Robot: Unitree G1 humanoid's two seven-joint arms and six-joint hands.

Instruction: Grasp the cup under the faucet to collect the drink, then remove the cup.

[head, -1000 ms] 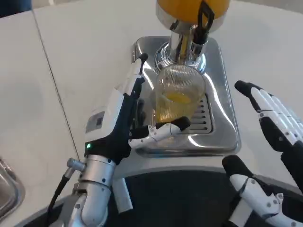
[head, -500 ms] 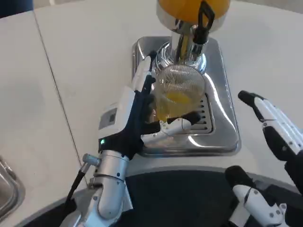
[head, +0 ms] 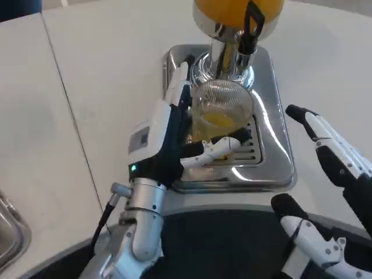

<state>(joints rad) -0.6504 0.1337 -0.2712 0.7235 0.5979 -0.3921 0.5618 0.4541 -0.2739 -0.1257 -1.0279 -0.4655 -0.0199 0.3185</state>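
Observation:
A clear ribbed cup (head: 221,114) with orange drink in its bottom stands on the silver drip tray (head: 273,163), under the faucet (head: 246,36) of the orange-filled dispenser (head: 237,10). My left hand (head: 170,135) lies against the cup's left side. Its fingers (head: 179,81) reach straight along that side, and the thumb (head: 214,149) crosses the cup's front, low down. The fingers are not curled around the glass. My right hand (head: 340,165) hovers with spread fingers to the right of the tray, holding nothing.
The tray's raised rim (head: 232,187) faces me. A seam (head: 64,99) runs down the white table on the left. A metal object (head: 9,232) sits at the bottom-left corner. My dark torso (head: 221,244) fills the lower edge.
My left hand has moved right and forward until it lies against the cup, its thumb sliding across the front. The right hand has shifted slightly and stays spread. The cup has not moved.

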